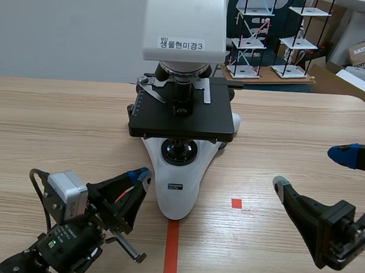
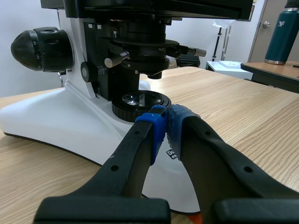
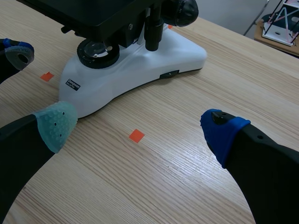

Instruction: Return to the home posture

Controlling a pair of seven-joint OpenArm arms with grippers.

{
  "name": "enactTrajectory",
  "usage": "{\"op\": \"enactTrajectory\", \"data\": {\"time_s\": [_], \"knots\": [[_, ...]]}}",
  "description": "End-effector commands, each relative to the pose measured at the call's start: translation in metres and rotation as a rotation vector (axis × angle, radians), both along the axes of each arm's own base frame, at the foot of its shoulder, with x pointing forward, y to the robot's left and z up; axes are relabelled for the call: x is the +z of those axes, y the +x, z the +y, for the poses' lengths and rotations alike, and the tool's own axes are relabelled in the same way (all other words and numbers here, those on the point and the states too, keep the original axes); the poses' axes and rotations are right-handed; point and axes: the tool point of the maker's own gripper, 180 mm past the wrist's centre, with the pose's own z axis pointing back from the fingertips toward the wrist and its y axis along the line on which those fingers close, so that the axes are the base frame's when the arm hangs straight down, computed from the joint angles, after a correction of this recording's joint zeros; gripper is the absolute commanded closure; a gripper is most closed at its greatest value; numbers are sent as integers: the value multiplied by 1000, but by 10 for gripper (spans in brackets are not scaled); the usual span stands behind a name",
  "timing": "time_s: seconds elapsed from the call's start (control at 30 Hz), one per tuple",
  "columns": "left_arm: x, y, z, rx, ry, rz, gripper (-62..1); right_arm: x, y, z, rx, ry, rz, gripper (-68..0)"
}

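A white microscope [image 1: 179, 184] with a black stage stands at the table's middle. My left gripper [image 1: 142, 175] lies low at the front left, shut on nothing, its blue pads touching just beside the microscope's base [image 2: 70, 126]. In the left wrist view the gripper [image 2: 166, 128] points at the round light lens [image 2: 140, 99]. My right gripper [image 1: 312, 169] is open at the front right, a little away from the base. In the right wrist view the gripper [image 3: 138, 128] holds nothing, and the microscope [image 3: 140, 65] sits ahead of it.
The left arm's fingertip [image 3: 17, 52] shows beyond the base in the right wrist view. Wire racks [image 1: 270, 37] and cardboard boxes [image 1: 364, 51] stand behind the table. A dark green bottle [image 2: 281, 32] stands on a side table.
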Motion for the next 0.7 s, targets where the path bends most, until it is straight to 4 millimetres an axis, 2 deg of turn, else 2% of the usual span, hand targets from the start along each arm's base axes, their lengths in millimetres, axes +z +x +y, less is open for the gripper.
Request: {"op": "enactTrajectory", "data": {"time_s": [0.0,0.57,0.67], "knots": [[9,2,1,8,-20,-32,-42,8,2,2,6,6,-25,-578],[4,3,0,7,-4,-13,-43,8,2,2,6,6,-25,-578],[3,3,4,6,9,-15,-94,8,2,2,6,6,-25,-578]]}}
